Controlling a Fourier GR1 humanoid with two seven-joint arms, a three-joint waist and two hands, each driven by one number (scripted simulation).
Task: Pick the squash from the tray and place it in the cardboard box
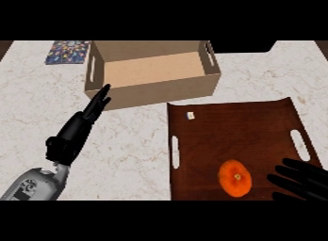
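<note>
An orange squash lies on the dark brown tray, near the tray's front edge. My right hand comes in from the lower right with straight fingers pointing left, a short gap away from the squash and holding nothing. Behind the tray's left part stands the open cardboard box, nothing visible inside. At the left my left hand rests open, its fingers pointing up toward the box's front left corner.
A small white tag lies on the tray's back left part. A patterned card lies flat at the back left of the marble counter. A dark object sits behind the box at the right.
</note>
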